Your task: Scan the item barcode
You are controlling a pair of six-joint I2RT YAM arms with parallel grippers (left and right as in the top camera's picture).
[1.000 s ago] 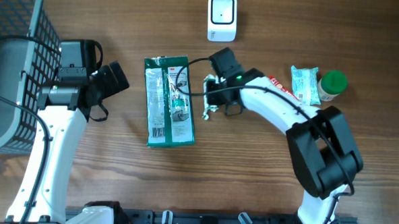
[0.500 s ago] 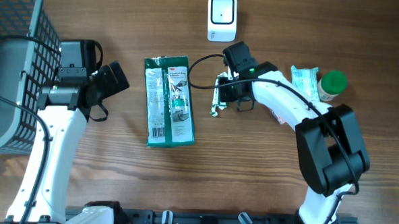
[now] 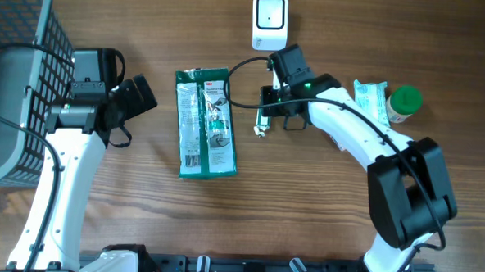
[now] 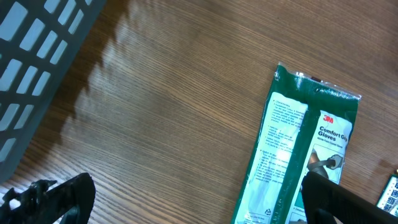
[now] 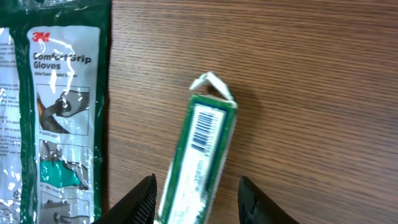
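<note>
From overhead, my right claw (image 3: 266, 111) is low over the tabletop (image 3: 305, 204) with the small green pack (image 3: 260, 127) at its tips, just below the white scanner (image 3: 270, 21) and beside the flat green gloves packet (image 3: 205, 122). My left claw (image 3: 137, 99) hangs near the basket (image 3: 16, 60), well apart from all this.

On the left wrist view, the fingers stand as wide as they go with nothing between them. There is only bare wood, the gloves packet, a corner of the basket and an edge of the small green pack.

On the right wrist view, the pack runs lengthwise between my two fingers, barcode side towards the camera. The claw is partly closed and appears to pinch the pack's lower end, so I take it as held, though the contact itself sits at the frame's edge.

I judge I am in the carry step, with the item picked and not yet presented. Next I need to bring the pack over the scanner and rotate the wrist so the barcode faces its window, keeping the pinch firm on such a narrow pack.
</note>
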